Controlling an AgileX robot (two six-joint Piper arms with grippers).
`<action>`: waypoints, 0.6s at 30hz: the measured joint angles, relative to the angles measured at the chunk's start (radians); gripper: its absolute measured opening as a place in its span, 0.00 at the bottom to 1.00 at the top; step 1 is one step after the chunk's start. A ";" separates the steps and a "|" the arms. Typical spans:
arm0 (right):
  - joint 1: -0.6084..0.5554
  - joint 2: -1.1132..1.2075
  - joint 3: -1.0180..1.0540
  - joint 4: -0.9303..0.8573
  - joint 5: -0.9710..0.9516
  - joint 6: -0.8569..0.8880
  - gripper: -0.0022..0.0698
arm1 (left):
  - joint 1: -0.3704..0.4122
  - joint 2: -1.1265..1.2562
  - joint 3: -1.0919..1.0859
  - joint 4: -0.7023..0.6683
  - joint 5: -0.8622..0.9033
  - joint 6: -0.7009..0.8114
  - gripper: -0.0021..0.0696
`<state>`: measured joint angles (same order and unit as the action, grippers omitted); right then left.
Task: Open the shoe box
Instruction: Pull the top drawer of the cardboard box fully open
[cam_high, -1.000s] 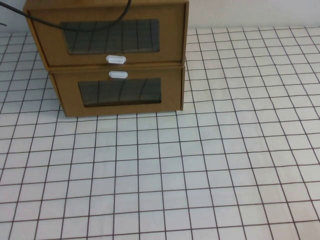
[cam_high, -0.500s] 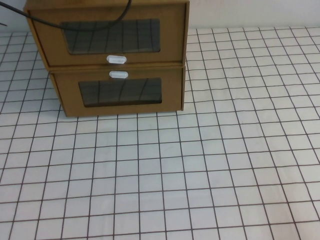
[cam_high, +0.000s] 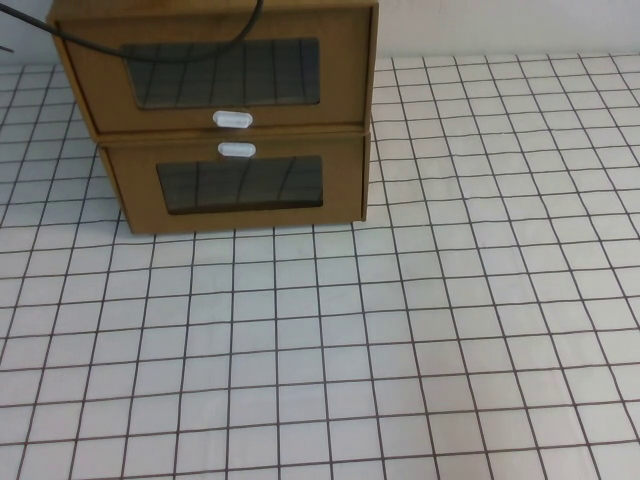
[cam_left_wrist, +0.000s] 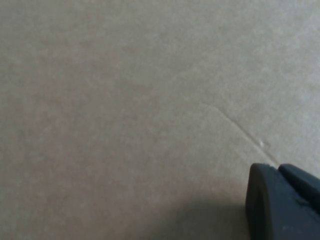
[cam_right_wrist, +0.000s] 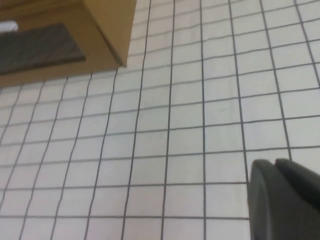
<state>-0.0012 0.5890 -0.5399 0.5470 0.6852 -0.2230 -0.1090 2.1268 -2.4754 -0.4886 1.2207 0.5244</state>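
The lower shoe box and upper shoe box stand stacked at the far left of the gridded table. Both are closed, with white handles facing the robot for a frontal pull. The right gripper, jaws together and empty, hangs over bare cloth apart from the stack's right corner, seemingly staged for approach. The left gripper sits close to a plain tan surface, probably a box panel; its state cannot be told.

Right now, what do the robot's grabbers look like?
Only small bits show. The left gripper, close to a tan surface, is dark grey and rounded. The right gripper, over the checked table, looks the same. A black cable hangs across the brown box.
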 joint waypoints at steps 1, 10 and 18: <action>0.000 0.052 -0.035 0.006 0.027 -0.034 0.01 | 0.000 0.000 0.000 0.000 0.000 0.000 0.03; 0.221 0.422 -0.276 0.015 0.040 -0.123 0.01 | 0.000 0.000 0.000 0.000 0.000 0.000 0.03; 0.620 0.776 -0.598 -0.288 0.010 0.025 0.01 | 0.000 0.000 0.000 0.000 0.000 0.000 0.03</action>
<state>0.6186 1.3655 -1.1383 0.2590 0.6952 -0.1983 -0.1090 2.1268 -2.4754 -0.4886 1.2207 0.5244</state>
